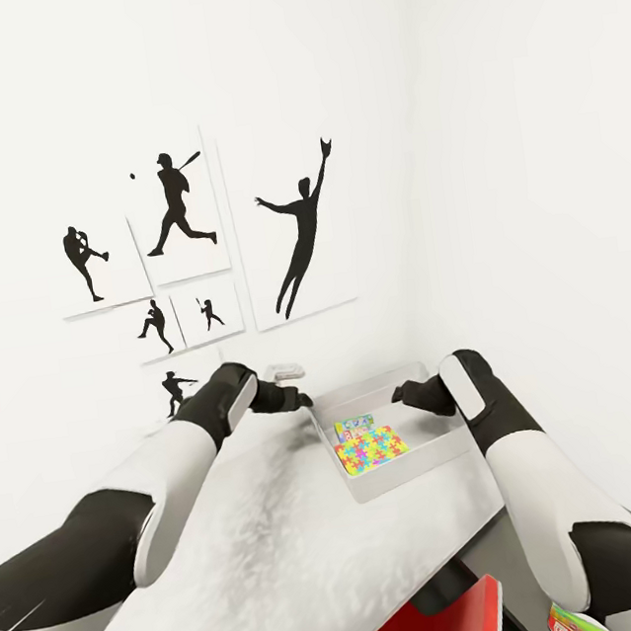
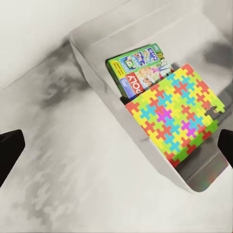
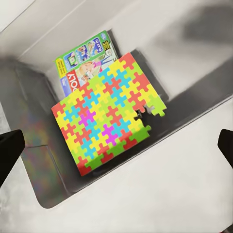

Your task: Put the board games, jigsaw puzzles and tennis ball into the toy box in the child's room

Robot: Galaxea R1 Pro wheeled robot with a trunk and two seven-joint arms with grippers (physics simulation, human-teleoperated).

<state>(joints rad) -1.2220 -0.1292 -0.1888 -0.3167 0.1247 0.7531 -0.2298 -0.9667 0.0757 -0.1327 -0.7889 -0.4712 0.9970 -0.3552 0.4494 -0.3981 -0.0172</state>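
Multicoloured jigsaw puzzle (image 3: 109, 114) inside toy box (image 3: 194, 160).

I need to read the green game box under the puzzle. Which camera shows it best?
The left wrist view: the green game box lies large and sharp inside the toy box, its lettering partly readable, one end under the jigsaw puzzle. The right wrist view shows less of it; the head view, a tiny sliver.
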